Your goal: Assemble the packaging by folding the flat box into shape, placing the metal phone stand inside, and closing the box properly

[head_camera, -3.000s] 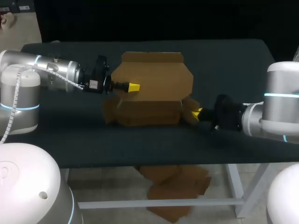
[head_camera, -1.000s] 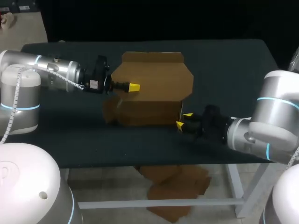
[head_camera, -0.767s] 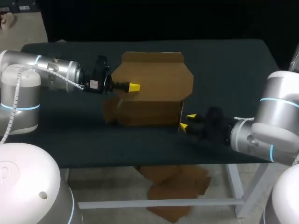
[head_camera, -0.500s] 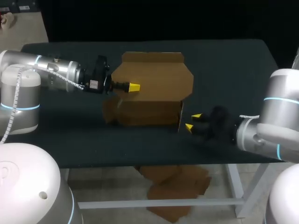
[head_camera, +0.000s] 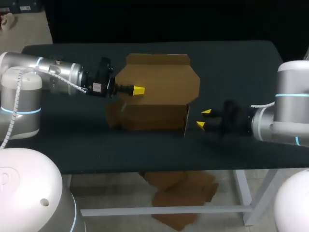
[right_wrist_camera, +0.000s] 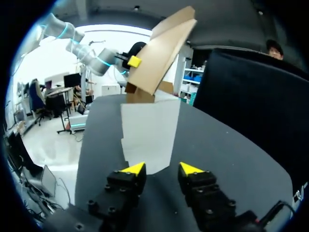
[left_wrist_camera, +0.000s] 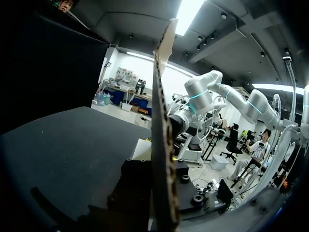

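- Since the earliest frame the right gripper point(head_camera: 203, 118) has left the right end of the cardboard box point(head_camera: 154, 118). A side flap stuck out there then and now lies flush. The gripper has moved only slightly and stays just right of the box; the left arm has not shifted.
- That right gripper hangs near the box's front right corner but apart from it, fingers parted with nothing between them.
- The left gripper point(head_camera: 137, 90) pinches the raised lid panel point(head_camera: 166, 79), with one yellow tip on its near face. In the left wrist view the board runs edge-on up between the fingers.
- The box sits in the middle of the worktop, base down, with the lid upright on its far side. No phone stand shows in any view.
- By its look, the board should be light, fairly stiff across a panel and springy at the creases. It would dent easily and slide if pushed, so it is best taken by a panel edge close to a fold while the other arm steadies it.
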